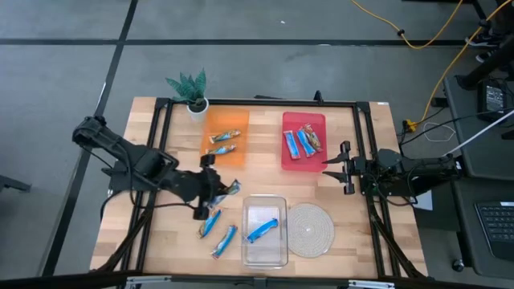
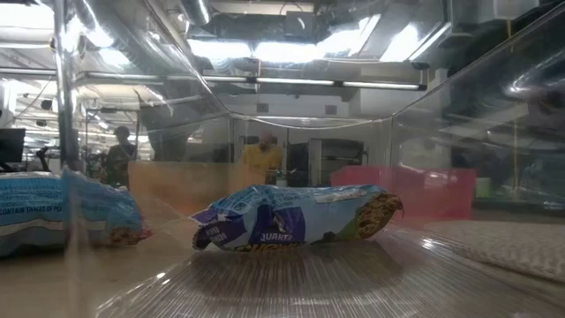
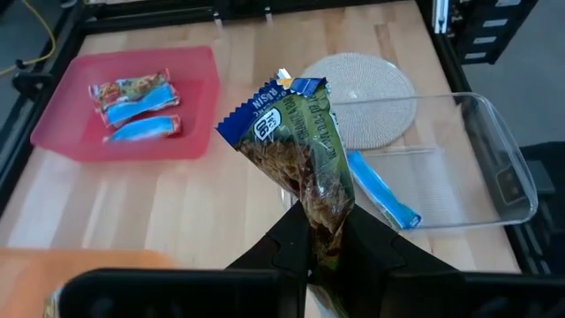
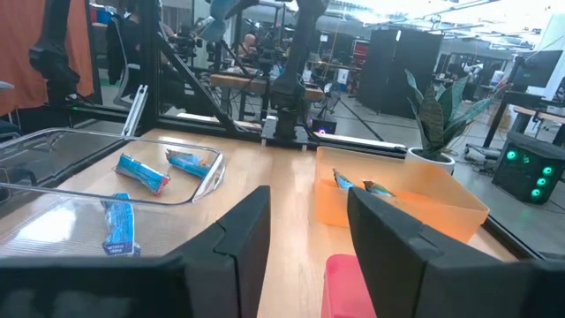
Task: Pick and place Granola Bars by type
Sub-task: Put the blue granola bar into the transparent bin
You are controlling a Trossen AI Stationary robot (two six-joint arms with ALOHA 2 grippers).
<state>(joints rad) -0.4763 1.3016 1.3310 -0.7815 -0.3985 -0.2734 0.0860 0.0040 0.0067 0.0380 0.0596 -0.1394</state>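
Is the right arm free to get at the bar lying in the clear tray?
Probably yes. The right gripper hangs open and empty beside the red tray, and nothing covers the bar in the clear tray.

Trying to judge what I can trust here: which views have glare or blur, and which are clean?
Low view: shot through the clear tray's wall, streaked with ceiling-light reflections; near bar readable, left one soft. Left wrist view: held bar sharp in the left pincer, which itself is dark. Right wrist view: right pincer blurred, table beyond clear. High view: evenly lit.
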